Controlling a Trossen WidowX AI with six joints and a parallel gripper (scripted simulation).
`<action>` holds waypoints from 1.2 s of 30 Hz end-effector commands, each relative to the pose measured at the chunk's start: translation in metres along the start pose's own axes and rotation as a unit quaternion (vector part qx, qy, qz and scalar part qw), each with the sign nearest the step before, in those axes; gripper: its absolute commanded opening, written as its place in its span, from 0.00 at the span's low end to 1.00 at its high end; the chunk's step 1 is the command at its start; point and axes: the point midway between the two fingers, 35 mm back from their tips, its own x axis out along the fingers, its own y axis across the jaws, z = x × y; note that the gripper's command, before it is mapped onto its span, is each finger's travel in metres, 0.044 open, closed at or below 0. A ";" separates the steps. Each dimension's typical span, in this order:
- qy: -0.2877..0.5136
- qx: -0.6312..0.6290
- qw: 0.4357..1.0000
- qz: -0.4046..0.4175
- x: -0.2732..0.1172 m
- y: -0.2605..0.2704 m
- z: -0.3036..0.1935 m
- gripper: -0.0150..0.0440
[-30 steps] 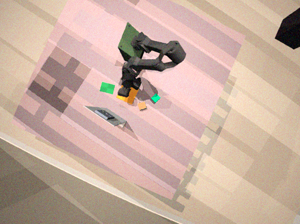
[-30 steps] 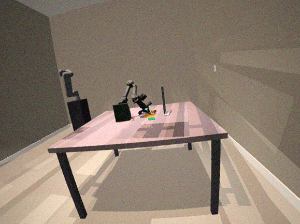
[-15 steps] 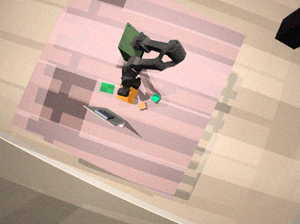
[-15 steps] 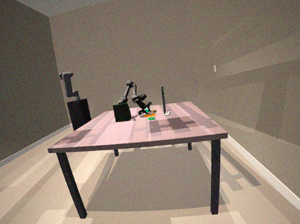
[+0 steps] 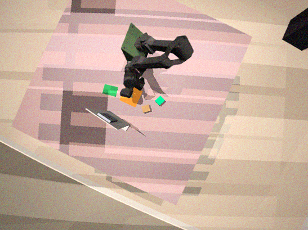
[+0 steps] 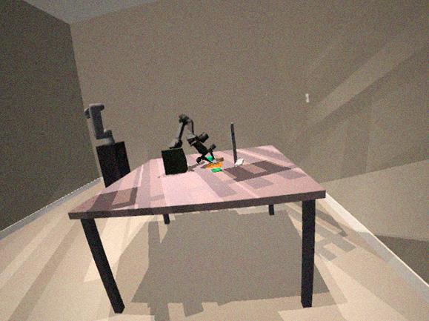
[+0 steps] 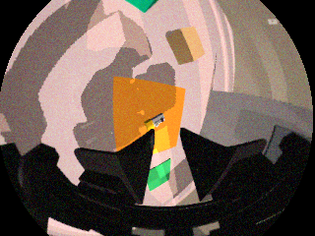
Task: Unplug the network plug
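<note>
The plug (image 7: 157,120), small, grey with a yellow end, shows in the wrist view over the orange marked square (image 5: 129,101) (image 6: 215,165) (image 7: 130,103). My gripper (image 7: 167,132) is open, with a gap between its two black fingertips. The plug is just beyond the left fingertip, not between the fingers; whether it touches that fingertip or rests flat is too small to tell. In the top view the arm hides the fingertips and the plug. The grey upright panel (image 5: 119,124) (image 6: 233,143) (image 7: 231,113) stands beside the square, with a dark socket housing on its face.
A flat green patch (image 5: 110,90) (image 6: 216,169) (image 7: 159,174) lies beside the square. A tan block (image 5: 146,108) (image 7: 189,44) and a green block (image 5: 160,100) (image 7: 143,4) lie on the other side. A dark green box (image 5: 132,41) (image 6: 174,161) stands near the arm's base.
</note>
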 end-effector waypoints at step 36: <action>0.003 -0.004 1.000 0.005 -0.028 -0.016 -0.006 0.52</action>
